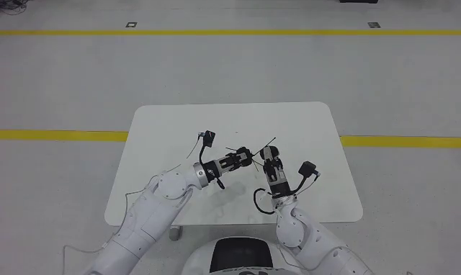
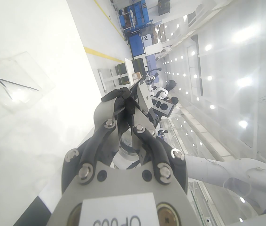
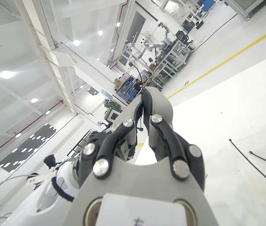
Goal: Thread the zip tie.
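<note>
- Left claw (image 2: 121,98) fully closed, pinching zip tie (image 3: 141,78) over table (image 1: 302,124) centre.
- Right claw (image 3: 144,90) just right of it, closed on the tie too.
- Spare ties (image 3: 253,163) lie on table.

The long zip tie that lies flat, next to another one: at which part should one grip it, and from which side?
Probably the long zip tie's strap, from straight above, jaws across its width: it lies flat, thin and straight. Choose the stretch away from the second tie's head.
</note>
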